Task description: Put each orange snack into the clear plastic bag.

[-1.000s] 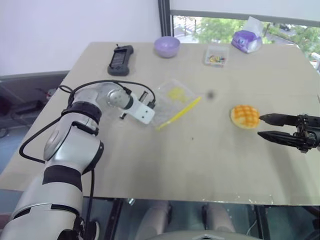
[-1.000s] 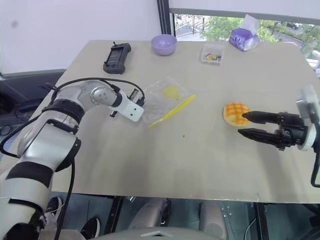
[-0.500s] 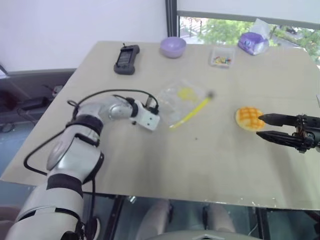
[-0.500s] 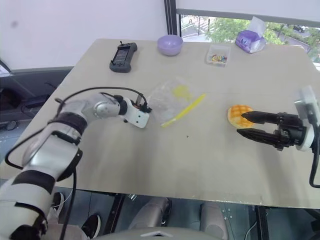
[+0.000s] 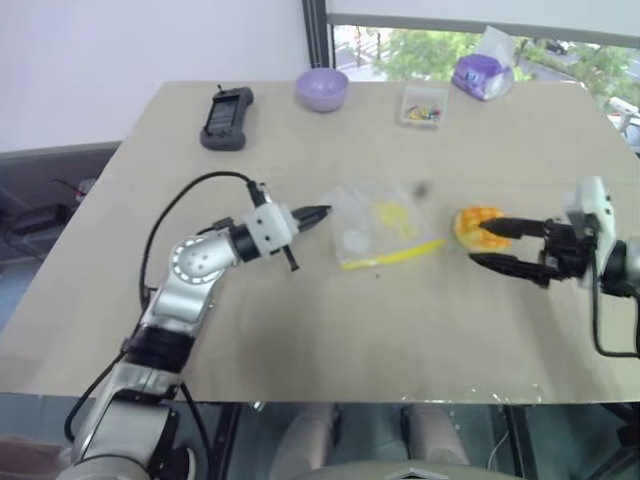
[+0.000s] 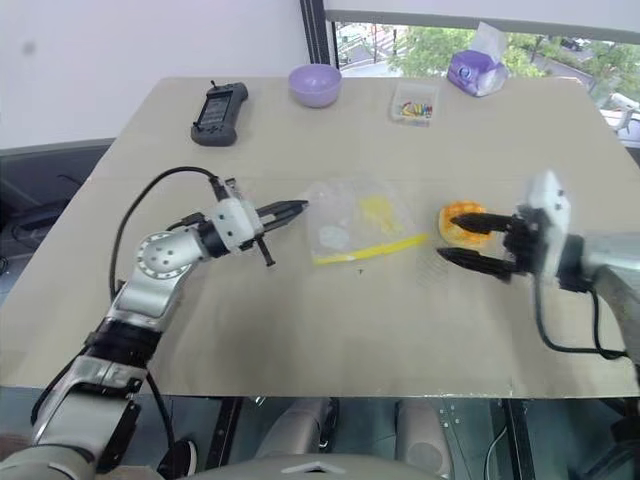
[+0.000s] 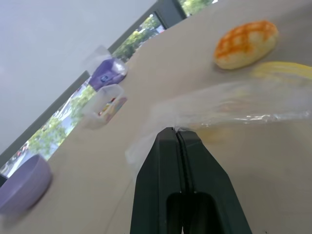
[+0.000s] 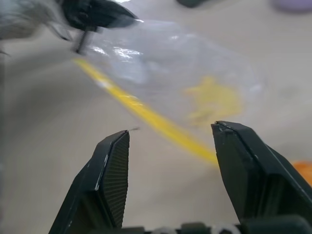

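The clear plastic bag [image 5: 385, 225] lies mid-table, its yellow strip [image 8: 146, 114] along the near edge. My left gripper [image 5: 320, 212] is shut on the bag's left edge, and the left wrist view shows the film pinched at its tip [image 7: 175, 131]. Just right of the bag sits the orange snack [image 5: 468, 222], a domed bun with a grid pattern. My right gripper [image 5: 485, 245] is open beside it and points toward the bag. One of its fingers crosses over the bun in the head views. In the right wrist view the orange snack [image 8: 302, 170] lies outside the fingers [image 8: 114, 170].
Along the far edge stand a black handheld device [image 5: 222, 105], a lilac bowl [image 5: 321, 90], a small clear box [image 5: 420, 108] of colourful bits and a purple tissue pack [image 5: 480, 75]. Bare tabletop [image 5: 400, 330] stretches in front of the bag toward the near edge.
The camera has shifted. My left gripper rolled and rose holding the bag's edge; the bag turned and now lies closer to the bun. My right gripper moved left toward the bun.
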Robot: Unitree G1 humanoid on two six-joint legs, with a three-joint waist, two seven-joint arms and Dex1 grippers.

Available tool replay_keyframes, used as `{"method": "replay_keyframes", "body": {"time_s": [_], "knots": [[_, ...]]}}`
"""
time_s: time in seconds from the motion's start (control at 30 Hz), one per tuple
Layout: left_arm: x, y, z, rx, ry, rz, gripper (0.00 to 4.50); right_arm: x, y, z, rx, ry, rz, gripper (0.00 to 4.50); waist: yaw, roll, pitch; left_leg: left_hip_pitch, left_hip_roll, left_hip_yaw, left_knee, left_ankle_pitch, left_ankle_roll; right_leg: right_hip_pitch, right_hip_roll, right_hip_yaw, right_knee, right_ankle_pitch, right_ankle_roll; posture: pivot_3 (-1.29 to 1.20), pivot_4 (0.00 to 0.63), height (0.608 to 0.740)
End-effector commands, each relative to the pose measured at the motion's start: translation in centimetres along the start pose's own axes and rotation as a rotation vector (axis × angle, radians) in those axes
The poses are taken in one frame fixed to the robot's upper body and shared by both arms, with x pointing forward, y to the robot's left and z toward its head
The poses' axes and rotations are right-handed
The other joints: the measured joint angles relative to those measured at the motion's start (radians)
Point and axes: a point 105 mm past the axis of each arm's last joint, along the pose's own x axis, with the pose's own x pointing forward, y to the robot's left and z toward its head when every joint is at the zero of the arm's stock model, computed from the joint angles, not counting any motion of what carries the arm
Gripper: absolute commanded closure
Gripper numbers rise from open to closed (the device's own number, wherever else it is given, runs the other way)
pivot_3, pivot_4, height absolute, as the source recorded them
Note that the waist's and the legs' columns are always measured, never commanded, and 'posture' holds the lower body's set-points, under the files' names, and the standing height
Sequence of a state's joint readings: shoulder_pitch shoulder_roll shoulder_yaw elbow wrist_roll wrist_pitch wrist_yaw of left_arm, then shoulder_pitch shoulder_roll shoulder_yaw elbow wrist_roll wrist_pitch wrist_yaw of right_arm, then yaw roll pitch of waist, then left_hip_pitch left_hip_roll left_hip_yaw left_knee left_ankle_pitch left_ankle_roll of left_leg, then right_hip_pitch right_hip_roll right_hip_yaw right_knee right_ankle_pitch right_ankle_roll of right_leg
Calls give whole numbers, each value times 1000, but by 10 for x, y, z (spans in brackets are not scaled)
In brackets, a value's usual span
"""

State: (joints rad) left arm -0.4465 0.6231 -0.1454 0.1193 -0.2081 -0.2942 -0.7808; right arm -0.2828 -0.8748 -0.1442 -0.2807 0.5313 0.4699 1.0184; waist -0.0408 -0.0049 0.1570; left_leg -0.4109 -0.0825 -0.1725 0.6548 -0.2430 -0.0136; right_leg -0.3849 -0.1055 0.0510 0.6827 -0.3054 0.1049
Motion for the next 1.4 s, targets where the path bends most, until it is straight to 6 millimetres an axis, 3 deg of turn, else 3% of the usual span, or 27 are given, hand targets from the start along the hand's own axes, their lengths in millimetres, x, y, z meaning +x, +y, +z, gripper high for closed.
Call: {"method": "replay_keyframes", "body": {"time_s": [0.03, 0.23, 0.33, 0.47, 0.7, 0.9, 1.07, 1.17, 1.33, 1.4], "knots": [[-4, 20, 20, -68, -35, 102, 4472, 13, -5, -9, -210, 74, -18, 1565, 3, 0, 0, 0, 0, 0, 0, 0, 0, 0, 0, -1, 0, 0, 0, 0, 150, 740], [-5, 28, 27, -187, -41, 182, 4472, 37, 14, -32, -427, 140, 67, 1565, -1, 0, 0, -2, 0, 0, 0, 0, -1, -1, 0, -1, -3, 0, 0, 0, 150, 740], [-4, 19, 29, -248, -42, 166, 4472, 53, 5, -36, -503, 125, -22, 1565, -4, 0, 0, -2, 0, 0, 0, 0, -1, -1, 0, 0, -2, 0, 0, 0, 150, 740], [-1, 15, 32, -328, -50, 179, 4472, 77, 0, -41, -493, 90, -137, 1565, -2, 0, 0, -1, 0, 0, 0, 1, -1, -1, 1, 1, -1, 0, 0, 0, 150, 740], [1, 12, 30, -374, -37, 193, 4472, 113, 10, -50, -484, 58, -159, 1565, -1, 0, 0, -1, 0, 1, 0, 1, -2, -2, 1, 1, -1, 0, 0, 0, 150, 740], [1, 12, 29, -379, -30, 203, 4472, 123, 25, -55, -495, 51, -105, 1565, -2, 0, 0, -1, 0, 1, 0, 1, -2, -2, 1, 1, -1, 0, 0, 0, 150, 740], [2, 10, 29, -386, -32, 203, 4472, 128, 13, -44, -484, 8, -221, 1565, -4, 0, 0, -1, 0, 1, 0, 1, -2, -2, 1, 2, 0, 0, -1, 0, 150, 740], [1, 11, 29, -386, -29, 204, 4500, 125, 5, -46, -486, 21, -253, 2446, -2, 0, 0, -1, 0, 1, 0, 1, -2, -2, 1, 2, -1, 0, -1, 0, 150, 740], [-3, 9, 25, -376, -7, 194, 4500, 118, -2, -41, -509, 13, -276, 4457, -2, 0, 0, -1, 0, 1, 0, 1, -2, -2, 1, 2, -1, 0, -1, 0, 150, 740], [-6, 7, 21, -363, 10, 189, 4500, 116, -5, -33, -506, -15, -287, 4457, -4, 0, 0, -1, 0, 1, 0, 1, -2, -2, 1, 2, -1, 0, -1, 0, 150, 740]]}}
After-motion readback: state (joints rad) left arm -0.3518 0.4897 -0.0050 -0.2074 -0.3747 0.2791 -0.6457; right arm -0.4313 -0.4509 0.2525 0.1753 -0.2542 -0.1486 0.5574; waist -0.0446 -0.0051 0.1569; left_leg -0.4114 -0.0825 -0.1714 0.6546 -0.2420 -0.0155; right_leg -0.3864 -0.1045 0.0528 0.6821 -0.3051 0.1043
